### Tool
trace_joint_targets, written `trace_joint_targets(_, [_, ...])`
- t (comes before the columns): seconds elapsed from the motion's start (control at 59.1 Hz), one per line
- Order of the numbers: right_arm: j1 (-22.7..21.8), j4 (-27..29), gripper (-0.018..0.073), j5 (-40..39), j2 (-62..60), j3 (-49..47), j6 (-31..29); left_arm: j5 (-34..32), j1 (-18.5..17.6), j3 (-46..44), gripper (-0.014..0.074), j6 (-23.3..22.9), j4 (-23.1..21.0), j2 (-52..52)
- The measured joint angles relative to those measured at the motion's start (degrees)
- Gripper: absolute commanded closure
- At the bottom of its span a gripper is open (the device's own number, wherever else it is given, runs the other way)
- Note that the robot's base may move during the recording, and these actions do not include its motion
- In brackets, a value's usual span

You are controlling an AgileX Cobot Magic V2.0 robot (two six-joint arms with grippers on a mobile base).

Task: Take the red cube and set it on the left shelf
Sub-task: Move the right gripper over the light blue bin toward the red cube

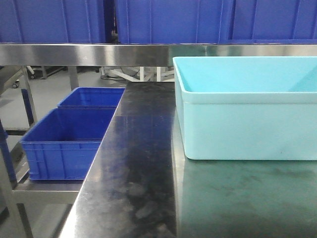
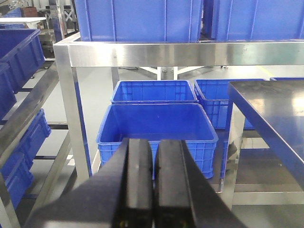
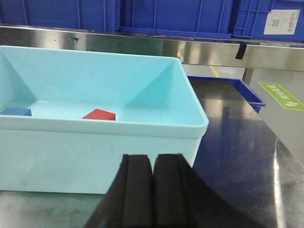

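Sitting in the cyan tub [image 3: 142,126], a matte red cube [image 3: 99,114].

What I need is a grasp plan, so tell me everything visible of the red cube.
The red cube shows only in the right wrist view: a plain red block, just its top face visible over the near wall of the pale cyan tub. It lies flat on the tub floor, near the middle, turned askew to the walls. Only the floor touches it; a blue block lies apart, and the shut right gripper is outside the tub.
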Motion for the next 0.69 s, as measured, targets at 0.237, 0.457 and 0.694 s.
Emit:
trace_joint_targets(0.237, [0.00,0.01,0.0513,-10.41,0.00,0.00,1.24,0.00,0.00,0.00,0.0495,0.00,0.00,0.00])
trace_joint_targets(0.457, [0.00,0.36,0.0513,-15.32,4.89,-2.83,3.51,0.00,0.00,0.00,0.0495,0.00,0.00,0.00])
trace_joint_targets(0.694, [0.00,0.41,0.0513,-15.69,25.93,-15.83,3.76,0.00,0.00,0.00,0.0495,0.00,0.00,0.00])
